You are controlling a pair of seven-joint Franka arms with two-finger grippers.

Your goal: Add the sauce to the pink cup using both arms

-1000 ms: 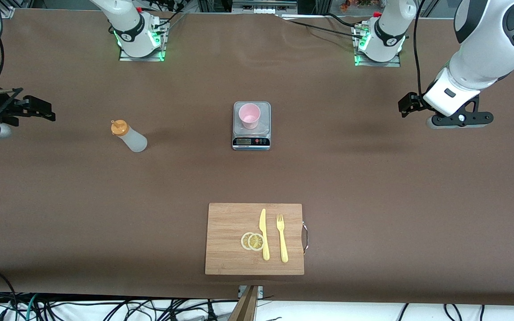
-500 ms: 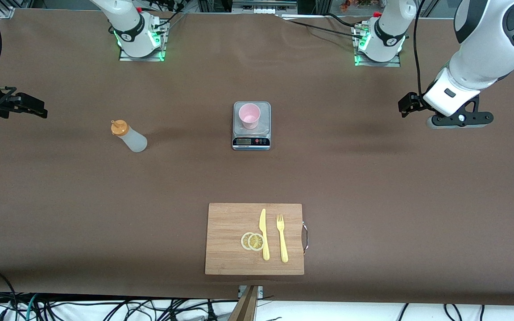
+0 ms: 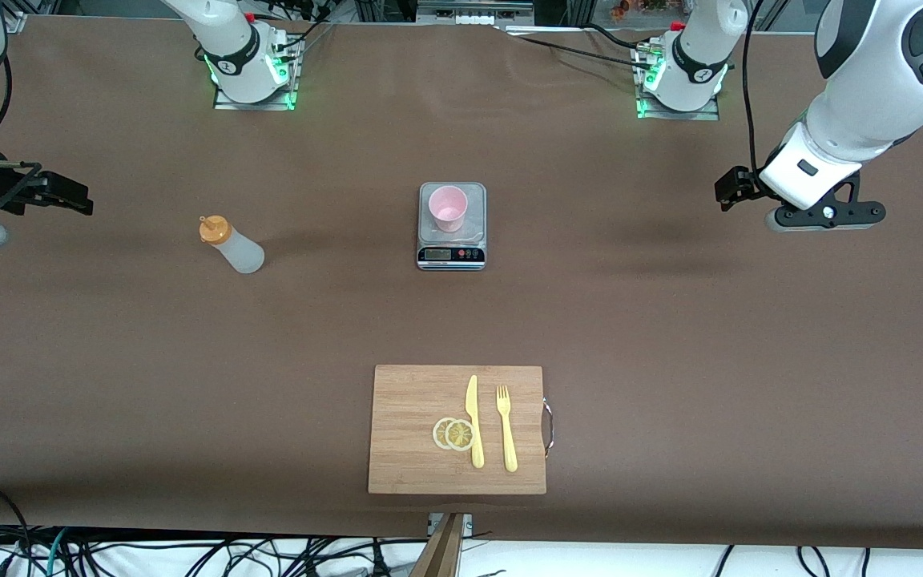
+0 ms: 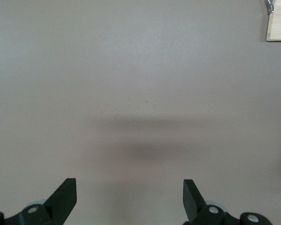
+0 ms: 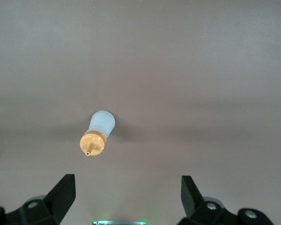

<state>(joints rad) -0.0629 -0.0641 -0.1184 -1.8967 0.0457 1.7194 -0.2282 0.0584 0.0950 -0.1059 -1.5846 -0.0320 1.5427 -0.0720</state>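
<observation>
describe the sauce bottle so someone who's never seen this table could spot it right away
Start at the scale in the middle of the table, carrying the pink cup. Beside it, toward the right arm's end, the sauce bottle stands alone on the brown cloth. It is whitish and translucent, and nothing else has its orange nozzle cap.

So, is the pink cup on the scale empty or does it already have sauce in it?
Empty, as far as the front view shows: the pink cup stands upright on the scale, and its inside looks plain pink, with no sauce visible.

The left end effector (image 4: 129,201) hangs over bare brown bench (image 4: 140,70), fingers (image 4: 65,197) spread wide with nothing between them. A wooden board's corner (image 4: 278,28) shows at the frame edge.
</observation>
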